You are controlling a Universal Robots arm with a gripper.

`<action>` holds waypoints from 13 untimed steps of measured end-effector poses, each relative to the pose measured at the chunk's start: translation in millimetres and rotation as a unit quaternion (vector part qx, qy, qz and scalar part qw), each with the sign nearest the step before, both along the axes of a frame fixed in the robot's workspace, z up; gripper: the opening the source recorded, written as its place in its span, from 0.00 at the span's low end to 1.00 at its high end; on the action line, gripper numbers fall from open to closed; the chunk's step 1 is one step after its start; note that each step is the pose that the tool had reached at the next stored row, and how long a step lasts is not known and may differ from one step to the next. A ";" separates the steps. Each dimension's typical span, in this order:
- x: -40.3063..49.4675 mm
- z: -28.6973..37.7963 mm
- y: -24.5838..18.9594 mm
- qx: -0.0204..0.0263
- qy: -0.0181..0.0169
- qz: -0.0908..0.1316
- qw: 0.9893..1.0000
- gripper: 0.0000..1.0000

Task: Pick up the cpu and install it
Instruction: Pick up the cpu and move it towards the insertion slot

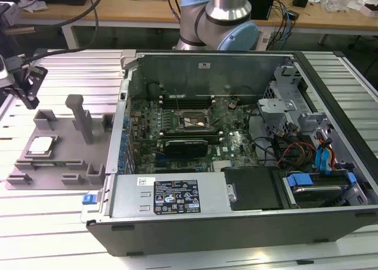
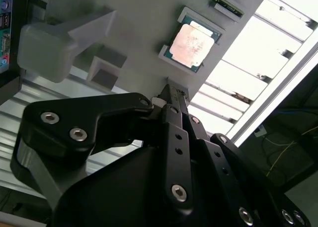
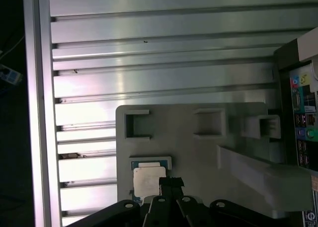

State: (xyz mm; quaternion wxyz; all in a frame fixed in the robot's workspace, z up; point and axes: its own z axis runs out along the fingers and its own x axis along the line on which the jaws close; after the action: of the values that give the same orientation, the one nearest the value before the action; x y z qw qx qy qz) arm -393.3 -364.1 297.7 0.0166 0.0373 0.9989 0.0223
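Note:
The cpu [image 1: 40, 145] is a small square chip with a pale metal top. It lies in a recess of the grey fixture [image 1: 59, 169], at the exterior view's left. Both wrist views show the cpu [image 2: 193, 43] [image 3: 146, 180] lying flat in that recess. My gripper [image 1: 28, 96] hangs above the fixture's far left end, clear of the chip. Its black fingers [image 2: 171, 95] [image 3: 171, 183] are shut together and hold nothing. The dark socket [image 1: 192, 121] sits on the motherboard inside the open computer case [image 1: 236, 220].
Upright grey blocks [image 1: 80, 116] rise from the fixture beside the chip. The case wall [image 1: 121, 122] stands just past the fixture. Cables and drive bays [image 1: 313, 158] fill the case's right side. Ribbed aluminium table [image 3: 164, 53] surrounds the fixture.

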 end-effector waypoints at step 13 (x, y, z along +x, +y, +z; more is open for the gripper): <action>-9.6 -12.3 -1.1 0.000 -0.002 0.000 1.000 0.11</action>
State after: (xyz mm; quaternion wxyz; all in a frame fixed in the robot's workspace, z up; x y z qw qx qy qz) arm -402.9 -365.2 285.4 0.0185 0.0373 0.9989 0.0223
